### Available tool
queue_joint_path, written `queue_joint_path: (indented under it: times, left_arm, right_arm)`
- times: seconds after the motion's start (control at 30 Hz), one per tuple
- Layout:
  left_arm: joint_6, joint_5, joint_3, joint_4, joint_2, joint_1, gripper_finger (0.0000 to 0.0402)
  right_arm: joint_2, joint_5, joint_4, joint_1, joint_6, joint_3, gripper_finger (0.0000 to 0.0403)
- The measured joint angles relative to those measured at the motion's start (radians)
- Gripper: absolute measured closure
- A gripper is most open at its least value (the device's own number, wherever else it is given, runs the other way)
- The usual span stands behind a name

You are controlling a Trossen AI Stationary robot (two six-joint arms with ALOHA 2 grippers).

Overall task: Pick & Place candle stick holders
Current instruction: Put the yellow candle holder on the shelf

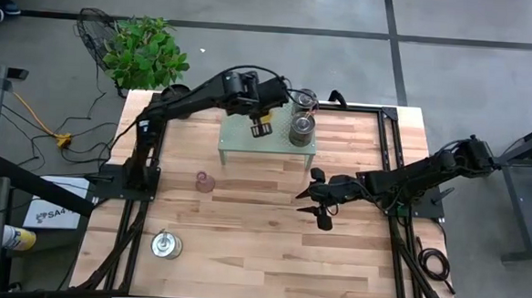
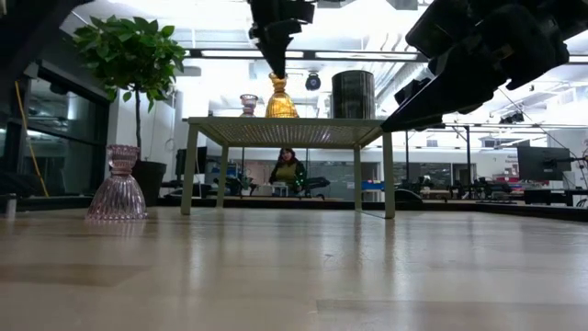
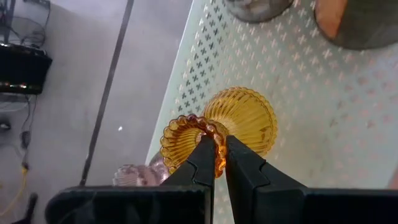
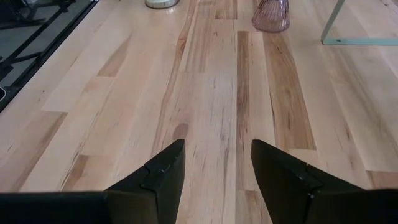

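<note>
An amber glass holder (image 3: 239, 121) stands on a pale green perforated stand (image 1: 266, 147) at the table's far middle. My left gripper (image 3: 219, 146) is shut on it from above; it also shows in the low view (image 2: 280, 99). Two silvery-grey holders (image 1: 302, 128) (image 1: 305, 101) and a pink glass holder (image 2: 248, 103) stand on the same stand. Another pink glass holder (image 1: 205, 182) stands on its wide base on the wood table. A silvery holder (image 1: 165, 244) sits near the table's left front. My right gripper (image 1: 318, 202) hangs open and empty right of the middle. My left gripper pinches the amber holder's beaded top rim (image 3: 219, 158) at one spot. One finger (image 3: 202, 163) is over the opening and the other (image 3: 245, 171) is outside. The fingers point down from above. The holder is upright, its base seemingly on the stand.
The stand's thin legs (image 4: 348, 25) rise from the table beside the pink holder (image 4: 270, 15). A potted plant (image 1: 143, 51) stands beyond the far left corner. Bare wood lies under my right gripper (image 4: 217, 155). A person (image 2: 288, 170) sits in the room behind.
</note>
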Motion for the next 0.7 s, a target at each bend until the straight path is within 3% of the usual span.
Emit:
queue_joint_path:
  times: [0.1,0.4,0.7]
  left_arm:
    - [0.018,-0.015,0.060,-0.028,0.044,0.000,0.0389]
    - [0.023,-0.040,0.050,-0.036,0.054,0.013,0.0389]
    - [0.001,0.009,0.059,-0.042,0.053,0.048,0.0389]
  right_arm:
    - [0.000,0.000,-0.001,0.000,0.001,0.000,0.0224]
    - [0.000,0.000,-0.006,0.000,-0.001,0.000,0.0224]
    - [0.000,0.000,-0.006,0.000,-0.002,0.000,0.0224]
